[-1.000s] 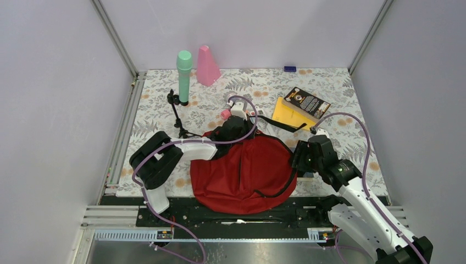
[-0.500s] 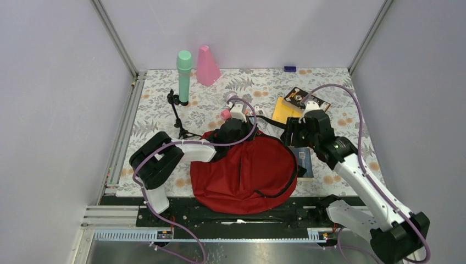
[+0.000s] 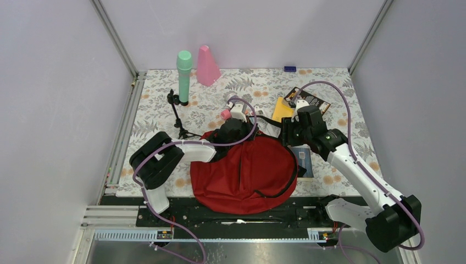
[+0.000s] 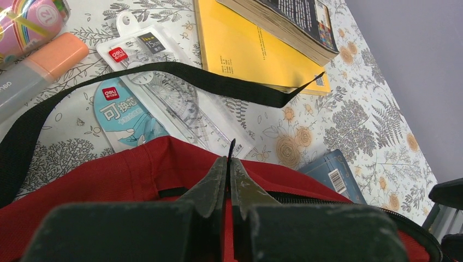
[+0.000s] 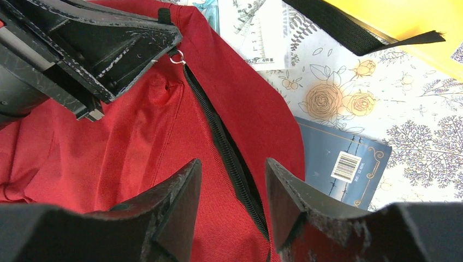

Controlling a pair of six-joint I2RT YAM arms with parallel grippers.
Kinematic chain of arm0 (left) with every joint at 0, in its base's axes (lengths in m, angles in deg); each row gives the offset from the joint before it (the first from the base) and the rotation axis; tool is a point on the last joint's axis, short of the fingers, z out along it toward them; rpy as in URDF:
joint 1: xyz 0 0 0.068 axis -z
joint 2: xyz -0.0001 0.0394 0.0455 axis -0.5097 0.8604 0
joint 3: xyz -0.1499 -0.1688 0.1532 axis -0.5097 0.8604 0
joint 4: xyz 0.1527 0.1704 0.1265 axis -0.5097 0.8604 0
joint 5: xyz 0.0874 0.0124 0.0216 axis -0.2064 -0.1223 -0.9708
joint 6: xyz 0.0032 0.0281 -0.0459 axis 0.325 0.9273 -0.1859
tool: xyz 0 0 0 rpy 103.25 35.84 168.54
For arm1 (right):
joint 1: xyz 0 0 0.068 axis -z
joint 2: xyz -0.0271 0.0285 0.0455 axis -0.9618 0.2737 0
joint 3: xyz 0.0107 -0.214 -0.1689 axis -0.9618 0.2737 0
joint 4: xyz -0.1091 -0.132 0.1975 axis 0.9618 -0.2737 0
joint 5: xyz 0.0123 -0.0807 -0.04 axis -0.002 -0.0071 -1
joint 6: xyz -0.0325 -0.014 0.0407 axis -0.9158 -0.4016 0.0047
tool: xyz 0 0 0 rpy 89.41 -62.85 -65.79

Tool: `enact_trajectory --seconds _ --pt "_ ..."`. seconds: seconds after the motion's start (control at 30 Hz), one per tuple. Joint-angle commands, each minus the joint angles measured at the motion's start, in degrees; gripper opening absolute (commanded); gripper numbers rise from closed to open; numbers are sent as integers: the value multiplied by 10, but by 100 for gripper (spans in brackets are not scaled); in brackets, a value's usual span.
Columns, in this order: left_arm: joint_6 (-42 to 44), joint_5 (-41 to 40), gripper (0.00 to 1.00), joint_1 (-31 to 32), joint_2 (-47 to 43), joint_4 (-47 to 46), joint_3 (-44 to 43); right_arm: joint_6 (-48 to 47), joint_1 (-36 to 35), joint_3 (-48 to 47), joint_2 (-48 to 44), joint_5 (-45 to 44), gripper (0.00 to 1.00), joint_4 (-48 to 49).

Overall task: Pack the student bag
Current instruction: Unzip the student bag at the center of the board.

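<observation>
The student bag (image 3: 242, 170), a large backpack of soft red fabric, lay slumped in a rounded heap at the near middle of the flower-printed table (image 3: 329, 88), between the two arms, with its near edge spilling over the table's front. The cloth was creased and loose, not filled out. A black coil zipper (image 5: 224, 142) ran in a curve down its right side and gaped slightly along part of its length. A flat black webbing strap (image 4: 164, 73) trailed from the bag's far side across the table, its cut end lying on a thin yellow book (image 4: 245, 49).

The left gripper (image 4: 229, 164) sat at the bag's far edge with its jaws pressed together on a thin black zipper tab (image 4: 231, 147). A small metal ring (image 5: 176, 57) joined that tab to the head of the zipper.

The right gripper (image 5: 232, 164) hung just above the bag's right side, jaws parted to a middling gap and holding nothing, the zipper line running beneath them. Just beside the bag's right edge lay a dark blue booklet with a barcode (image 5: 338, 158), partly tucked under the red fabric.
</observation>
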Motion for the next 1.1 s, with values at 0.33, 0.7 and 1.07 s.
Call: enact_trajectory --seconds 0.33,0.7,1.07 --pt "2 -6 0 2 8 -50 -6 -12 -19 18 19 -6 43 21" --pt "1 -6 0 4 10 -46 -9 -5 -30 21 36 -25 19 23" --pt "7 -68 0 4 7 -8 -12 62 -30 63 -68 -121 0 47"
